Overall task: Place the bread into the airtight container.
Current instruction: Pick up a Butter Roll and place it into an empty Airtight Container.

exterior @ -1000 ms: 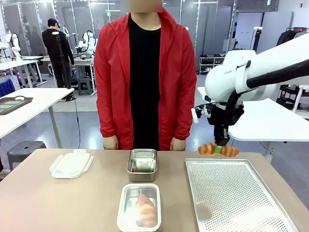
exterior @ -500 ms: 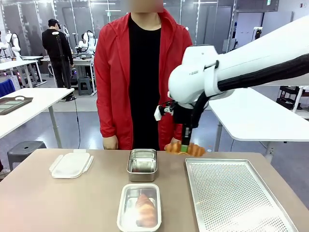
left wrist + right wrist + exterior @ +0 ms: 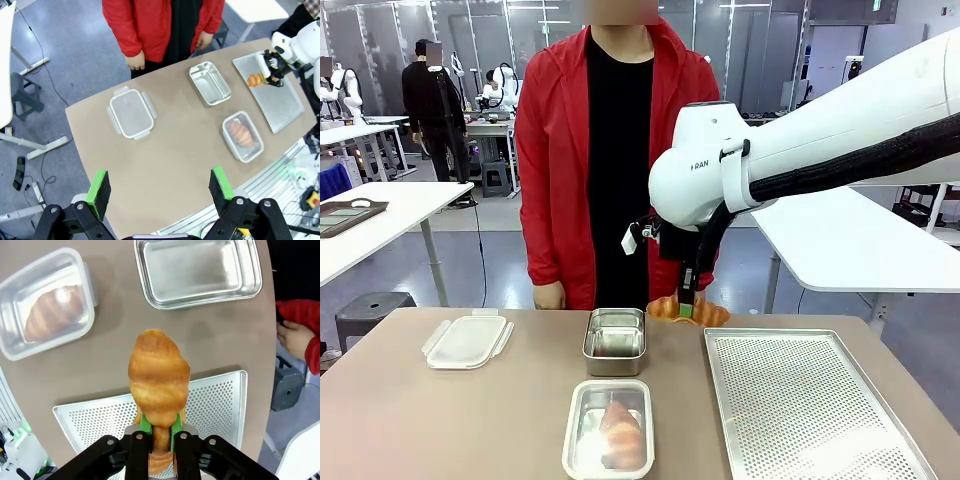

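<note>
My right gripper (image 3: 686, 309) is shut on a golden croissant (image 3: 708, 313), which hangs over the table between the perforated metal tray (image 3: 810, 410) and an empty steel container (image 3: 615, 340). From the wrist, the croissant (image 3: 157, 372) sticks out past the right gripper (image 3: 159, 427), with the steel container (image 3: 197, 271) ahead of it. A clear container (image 3: 609, 428) at the table's front edge holds another croissant (image 3: 620, 435). Its clip lid (image 3: 468, 340) lies at the left. High above the table, my left gripper (image 3: 160, 185) stands open with nothing in it.
A person in a red jacket stands at the far edge, a hand (image 3: 295, 337) hanging near the steel container's end. The tray (image 3: 215, 410) lies under the wrist. White tables and other people stand farther back.
My right arm has carried the croissant left, from over the tray's far edge to just beside the steel container. The containers and lid have stayed put.
</note>
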`<state>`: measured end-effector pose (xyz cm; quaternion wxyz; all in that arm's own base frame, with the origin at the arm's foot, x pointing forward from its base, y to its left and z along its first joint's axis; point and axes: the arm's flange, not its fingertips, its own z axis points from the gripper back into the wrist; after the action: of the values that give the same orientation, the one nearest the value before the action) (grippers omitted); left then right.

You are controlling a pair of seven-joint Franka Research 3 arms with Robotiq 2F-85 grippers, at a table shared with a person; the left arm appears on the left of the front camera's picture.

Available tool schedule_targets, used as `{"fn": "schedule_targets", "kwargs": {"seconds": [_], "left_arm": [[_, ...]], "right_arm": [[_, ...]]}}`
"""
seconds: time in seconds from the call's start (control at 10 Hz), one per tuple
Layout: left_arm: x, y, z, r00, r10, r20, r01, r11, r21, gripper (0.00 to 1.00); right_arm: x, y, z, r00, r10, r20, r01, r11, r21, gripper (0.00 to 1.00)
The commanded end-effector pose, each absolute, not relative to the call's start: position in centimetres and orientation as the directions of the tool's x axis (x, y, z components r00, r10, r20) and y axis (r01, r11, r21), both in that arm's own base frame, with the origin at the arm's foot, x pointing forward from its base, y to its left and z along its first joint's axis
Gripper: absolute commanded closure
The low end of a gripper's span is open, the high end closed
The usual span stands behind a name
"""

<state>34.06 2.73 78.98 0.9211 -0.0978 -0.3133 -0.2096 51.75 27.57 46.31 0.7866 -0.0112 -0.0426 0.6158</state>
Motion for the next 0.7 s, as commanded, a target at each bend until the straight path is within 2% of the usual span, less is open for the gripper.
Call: {"fn": "schedule_targets", "kwargs": {"seconds": [0.0, 0.3, 0.4, 0.5, 0.6], "left_arm": [[33.9, 2.7, 79.0, 0.713, -0.326, 0.620, 0.452, 0.891, -0.051, 0.00], [33.9, 2.7, 79.0, 0.713, -0.326, 0.620, 0.452, 0.891, -0.051, 0.00], [33.9, 2.7, 79.0, 0.713, -0.326, 0.620, 0.452, 0.891, -0.051, 0.00], [33.9, 2.7, 79.0, 0.713, -0.326, 0.620, 0.452, 0.891, -0.051, 0.00], [33.9, 2.7, 79.0, 0.713, -0.326, 0.620, 0.452, 0.891, -0.051, 0.00]], "right_arm": [[51.6, 27.6, 46.4, 0.222, 0.974, 0.052, -0.972, 0.225, -0.068, 0.90], [51.6, 27.6, 46.4, 0.222, 0.974, 0.052, -0.972, 0.225, -0.068, 0.90], [51.7, 27.7, 46.3, 0.235, 0.970, 0.053, -0.969, 0.239, -0.069, 0.83], [51.6, 28.9, 45.6, 0.215, 0.972, 0.093, -0.970, 0.224, -0.096, 0.83], [53.0, 29.4, 45.5, 0.327, 0.934, 0.146, -0.929, 0.346, -0.133, 0.83]]}}
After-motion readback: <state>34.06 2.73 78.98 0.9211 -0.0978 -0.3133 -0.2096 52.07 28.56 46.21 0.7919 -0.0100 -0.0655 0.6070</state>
